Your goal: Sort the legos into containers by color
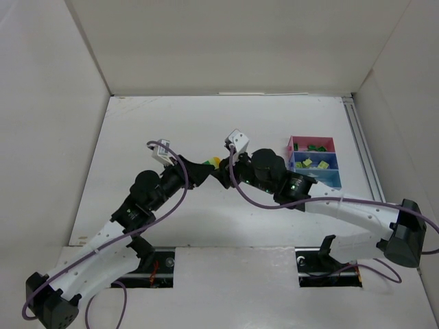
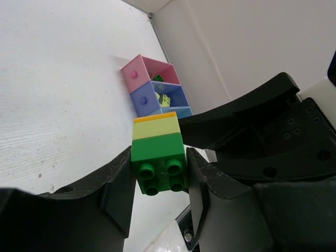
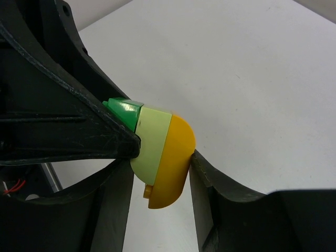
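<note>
A clump of three stacked legos (image 1: pixel 214 162) hangs between both grippers above the table's middle. In the left wrist view my left gripper (image 2: pixel 159 168) is shut on the dark green brick (image 2: pixel 157 157), with a pale yellow-green brick (image 2: pixel 156 129) and an orange one (image 2: pixel 155 117) stacked beyond it. In the right wrist view my right gripper (image 3: pixel 160 173) is opening around the orange brick (image 3: pixel 173 163) and the pale brick (image 3: pixel 152 142). The containers stand at the right: pink (image 1: pixel 293 144), dark blue (image 1: pixel 293 162) and light blue (image 1: pixel 326 179).
Green legos (image 1: pixel 315 147) lie in the pink tray and yellow-green ones (image 1: pixel 307 163) in the dark blue tray. The right arm (image 1: pixel 295 185) covers part of the light blue tray. White walls enclose the table (image 1: pixel 171 116) on three sides.
</note>
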`<act>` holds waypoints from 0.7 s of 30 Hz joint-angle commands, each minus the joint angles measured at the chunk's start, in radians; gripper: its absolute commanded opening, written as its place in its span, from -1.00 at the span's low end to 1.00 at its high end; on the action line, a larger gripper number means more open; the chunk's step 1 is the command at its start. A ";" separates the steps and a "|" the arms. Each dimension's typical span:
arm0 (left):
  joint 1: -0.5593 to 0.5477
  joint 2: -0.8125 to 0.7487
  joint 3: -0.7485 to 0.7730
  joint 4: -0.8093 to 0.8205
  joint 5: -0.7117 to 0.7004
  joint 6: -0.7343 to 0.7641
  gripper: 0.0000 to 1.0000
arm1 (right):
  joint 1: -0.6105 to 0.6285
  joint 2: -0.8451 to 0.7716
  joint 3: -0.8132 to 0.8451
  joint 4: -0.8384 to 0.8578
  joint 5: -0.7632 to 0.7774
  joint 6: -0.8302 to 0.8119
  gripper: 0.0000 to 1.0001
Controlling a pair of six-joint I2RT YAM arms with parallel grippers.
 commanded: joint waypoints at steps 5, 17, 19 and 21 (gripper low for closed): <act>-0.008 -0.030 -0.013 0.101 -0.004 -0.031 -0.93 | 0.011 0.000 0.037 0.074 -0.093 -0.036 0.22; -0.008 -0.080 0.007 0.058 -0.044 -0.031 -1.00 | 0.011 -0.049 0.037 -0.047 -0.017 -0.100 0.28; -0.008 -0.069 0.007 0.058 -0.044 -0.031 -1.00 | 0.011 -0.049 0.037 -0.047 -0.017 -0.100 0.21; -0.008 -0.060 0.007 0.049 -0.044 -0.031 -1.00 | 0.011 -0.058 0.037 -0.047 -0.008 -0.100 0.19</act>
